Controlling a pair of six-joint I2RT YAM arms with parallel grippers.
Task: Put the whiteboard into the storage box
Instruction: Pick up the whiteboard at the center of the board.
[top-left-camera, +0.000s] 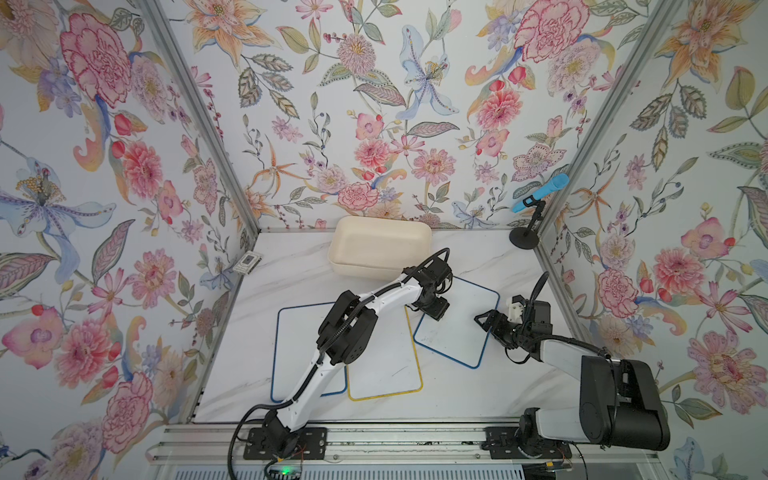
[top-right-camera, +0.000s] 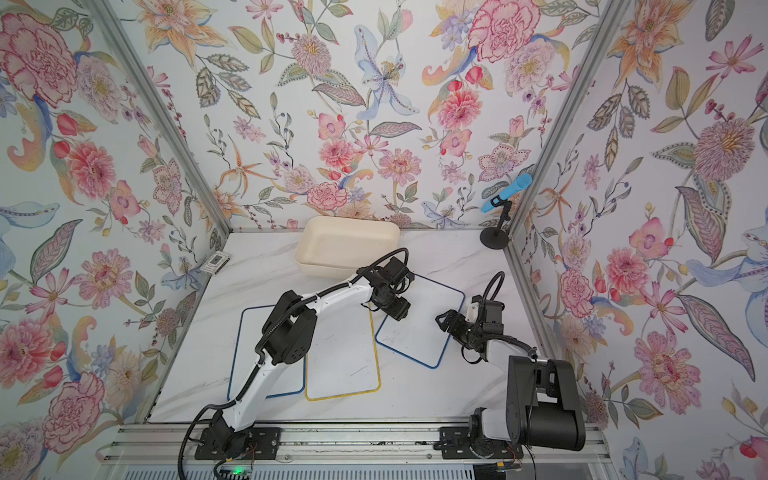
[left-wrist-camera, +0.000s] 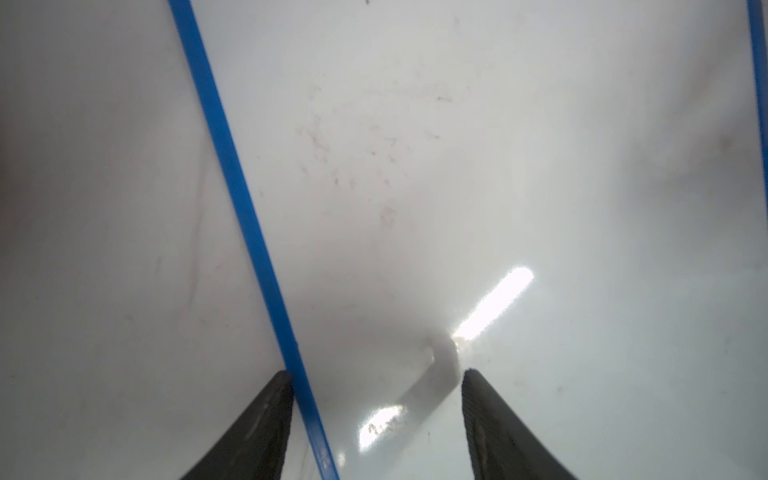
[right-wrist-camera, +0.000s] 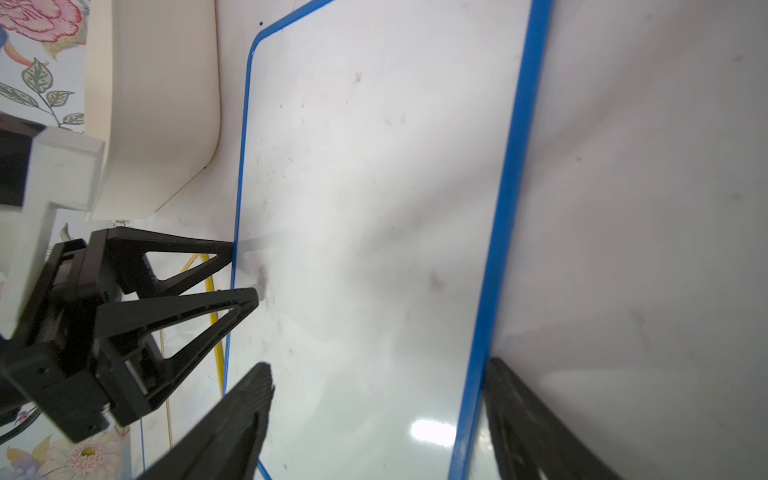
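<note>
2 opposite edges of the right blue-framed whiteboard (top-left-camera: 457, 322) are straddled by left gripper (left-wrist-camera: 376, 374) and right gripper (right-wrist-camera: 376, 370), jaws apart, holding nothing. We fear the thin, flat board slips their closing jaws, never reaching the far storage box (top-left-camera: 361, 269).

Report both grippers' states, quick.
Left gripper: open, fingers astride the whiteboard edge, not clamped.
Right gripper: open, astride the opposite edge, holding nothing.

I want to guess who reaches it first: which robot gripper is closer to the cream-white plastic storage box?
Left. The left gripper straddles an edge of the tilted blue-framed whiteboard near the storage box; the right gripper straddles its opposite edge, farther away.
</note>
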